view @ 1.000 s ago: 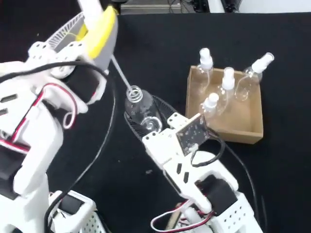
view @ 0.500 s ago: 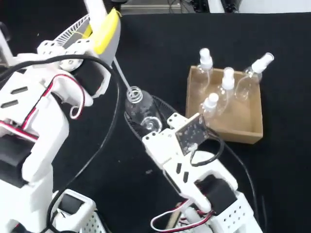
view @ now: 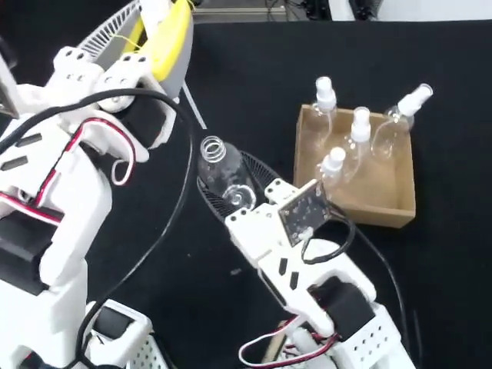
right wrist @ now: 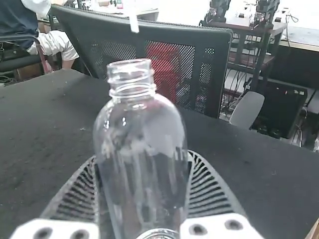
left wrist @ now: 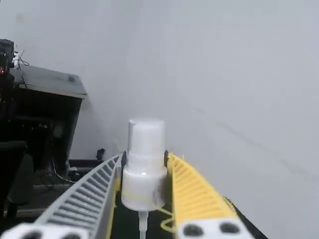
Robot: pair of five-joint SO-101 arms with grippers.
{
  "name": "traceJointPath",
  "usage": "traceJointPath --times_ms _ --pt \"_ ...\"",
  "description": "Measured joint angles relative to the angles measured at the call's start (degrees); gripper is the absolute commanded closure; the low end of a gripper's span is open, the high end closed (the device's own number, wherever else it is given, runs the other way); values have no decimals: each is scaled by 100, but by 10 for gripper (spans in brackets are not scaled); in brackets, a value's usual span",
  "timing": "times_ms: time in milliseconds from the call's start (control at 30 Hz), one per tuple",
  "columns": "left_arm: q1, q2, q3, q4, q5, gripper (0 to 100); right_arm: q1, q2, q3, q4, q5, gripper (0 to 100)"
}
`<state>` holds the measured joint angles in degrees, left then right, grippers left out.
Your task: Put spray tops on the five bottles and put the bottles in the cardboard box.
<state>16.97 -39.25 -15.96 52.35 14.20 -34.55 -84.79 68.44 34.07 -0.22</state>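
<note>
The left gripper point(left wrist: 144, 164) pinches a white spray top point(left wrist: 144, 144) by its collar between grey and yellow fingers. The top's thin dip tube point(view: 194, 114) slants down, and its tip is near but clear of the mouth of the open bottle point(right wrist: 139, 129). The right gripper point(right wrist: 142, 167) is closed around that bottle's body and holds it upright. Near them on the black table point(view: 254, 77), the cardboard box point(view: 361, 211) holds four capped bottles point(view: 359, 134).
</note>
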Motion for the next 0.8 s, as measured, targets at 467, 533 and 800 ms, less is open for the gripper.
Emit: traceJointPath --times_ms 467,533,800 --pt "563 -9 88 633 -9 970 0 0 0 0 0 988" --pt "563 -18 308 633 -26 970 0 0 0 0 0 988" --pt "589 -809 1644 914 -35 944 -18 0 0 0 9 988"
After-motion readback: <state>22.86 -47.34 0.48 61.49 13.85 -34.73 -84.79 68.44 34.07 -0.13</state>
